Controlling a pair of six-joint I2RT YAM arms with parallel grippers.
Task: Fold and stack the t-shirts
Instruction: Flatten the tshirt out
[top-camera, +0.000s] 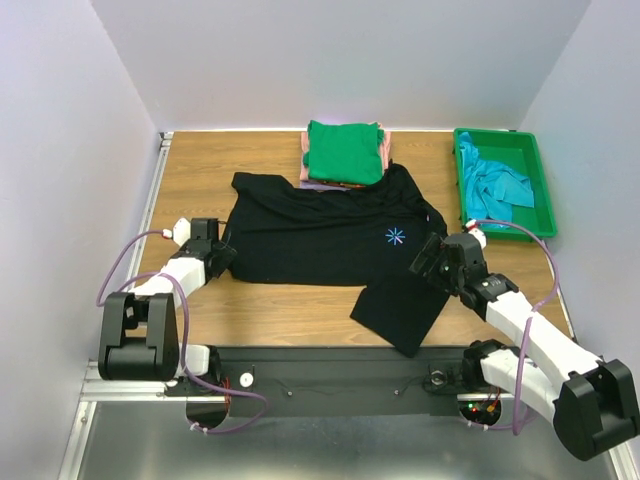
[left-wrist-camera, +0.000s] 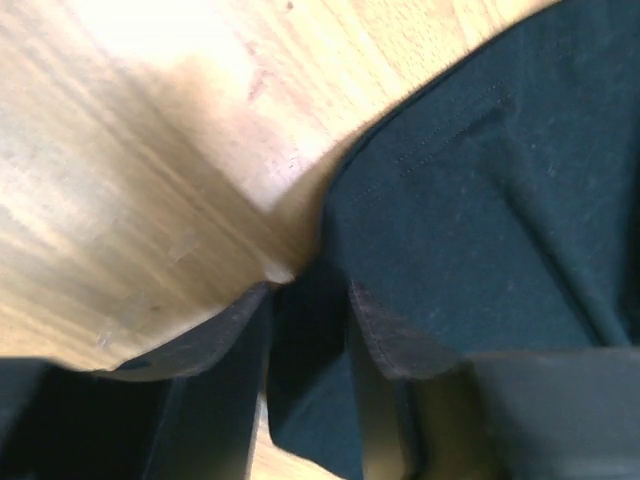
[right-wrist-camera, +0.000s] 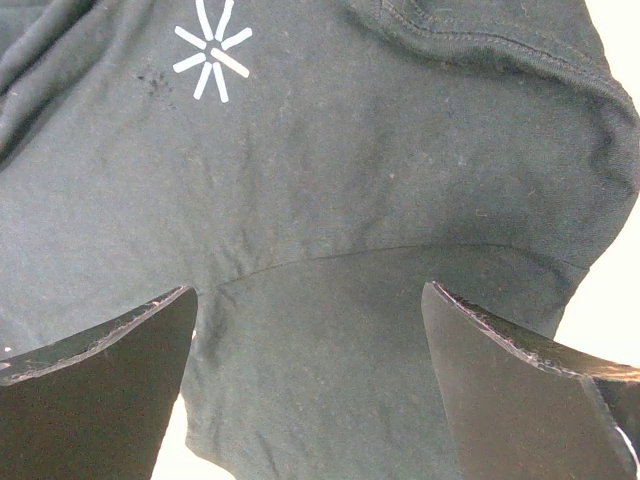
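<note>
The large black t-shirt (top-camera: 320, 235) lies spread on the wooden table, its light-blue starburst mark (top-camera: 395, 236) facing up and one part folded toward the near edge (top-camera: 400, 310). My left gripper (top-camera: 222, 256) is at the shirt's left edge; in the left wrist view it (left-wrist-camera: 310, 300) is closing on a fold of the black cloth (left-wrist-camera: 480, 200). My right gripper (top-camera: 430, 262) hovers wide open over the shirt's right side (right-wrist-camera: 309, 290), with the starburst (right-wrist-camera: 212, 62) ahead. A folded green shirt (top-camera: 345, 152) tops a pink one (top-camera: 303, 165) at the back. A teal shirt (top-camera: 495, 185) lies in the tray.
The green plastic tray (top-camera: 500, 145) stands at the back right. White walls enclose the table on three sides. A black rail with the arm bases (top-camera: 330, 380) runs along the near edge. Bare wood (top-camera: 280, 310) shows near the left front.
</note>
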